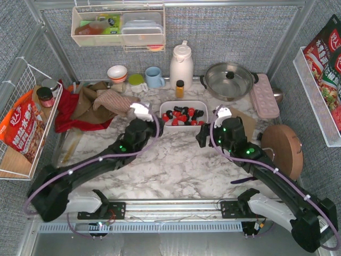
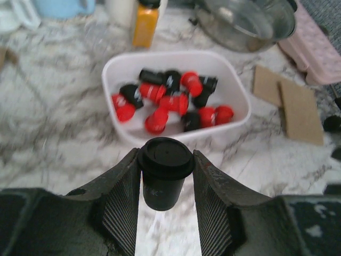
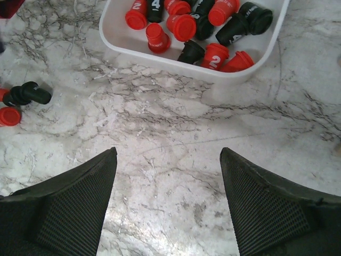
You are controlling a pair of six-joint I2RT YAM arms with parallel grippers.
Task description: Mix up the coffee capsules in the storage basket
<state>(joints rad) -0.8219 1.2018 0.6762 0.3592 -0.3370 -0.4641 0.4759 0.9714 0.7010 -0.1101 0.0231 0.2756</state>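
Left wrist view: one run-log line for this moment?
left gripper: shut on black capsule, beside storage basket | right gripper: open, empty | basket: red and black capsules inside | table: loose capsules

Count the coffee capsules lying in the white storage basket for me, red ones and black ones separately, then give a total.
Red capsules: 7
Black capsules: 6
Total in the storage basket: 13

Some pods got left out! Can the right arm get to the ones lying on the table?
Probably not right now: the right pincer is open and empty, but the stray capsules lie well off to the left on the marble table, the left arm in the way.
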